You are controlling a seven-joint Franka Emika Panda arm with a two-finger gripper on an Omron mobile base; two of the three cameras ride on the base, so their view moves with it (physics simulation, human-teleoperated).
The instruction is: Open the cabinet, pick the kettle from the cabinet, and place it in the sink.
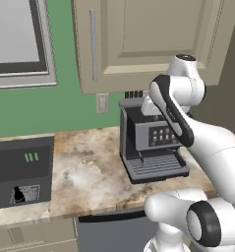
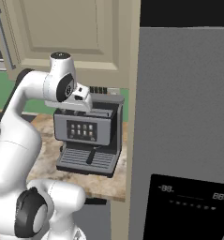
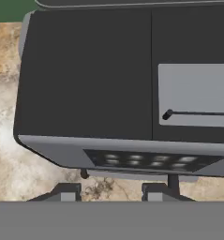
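The cabinet (image 1: 148, 39) is a beige wall unit above the counter, and its raised-panel door is shut. Its long vertical grey bar handle (image 1: 93, 44) runs down the door's left side and also appears at the left edge of the right base view (image 2: 3, 40). The kettle is hidden. The sink is in view at the counter's left. My arm is folded with the hand hanging just above a boxy coffee machine (image 1: 151, 142), well below and to the right of the handle. In the hand view my gripper (image 3: 111, 193) points down at the machine's dark top, fingertips apart with nothing between them.
The coffee machine (image 2: 87, 136) stands on the marbled counter (image 1: 84, 167) under the cabinet. A dark sink basin with green-looking slots is set into the counter's left. A tall grey fridge (image 2: 183, 140) walls off the right. A window (image 1: 15, 39) is at the upper left.
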